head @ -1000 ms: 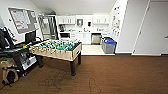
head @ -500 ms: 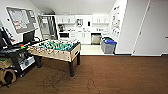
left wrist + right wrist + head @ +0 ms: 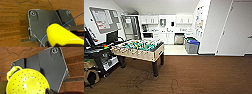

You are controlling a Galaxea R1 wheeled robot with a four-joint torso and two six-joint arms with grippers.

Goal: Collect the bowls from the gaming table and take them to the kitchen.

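One yellow bowl [image 3: 26, 83], dotted with small holes, is showing beside our right wrist with a plain yellow thing by our left; whether either gripper is clasping it, we cannot tell. Kitchen [image 3: 166, 30] is lying ahead past the football table [image 3: 140, 48]; we are judging a steady, level drive best.

1. Brown wood-grain floor [image 3: 204, 75], with thin dark squiggly lines on it near the front.
2. Green field on the foosball table [image 3: 140, 47], pale wood sides, dark legs.
3. White cabinets [image 3: 159, 20] and white walls in the kitchen [image 3: 166, 30] beyond; steel-grey fridge [image 3: 131, 26].
4. Blue lid on a grey bin [image 3: 192, 46].
5. Bright yellow bowl [image 3: 26, 83], dotted all over with small dark holes, yellow loop handle.
6. Plain bright yellow rounded thing [image 3: 61, 35] in the left wrist view, thin blue cable [image 3: 43, 38] beside it.
7. Dark grey plate [image 3: 41, 22] with light edge.
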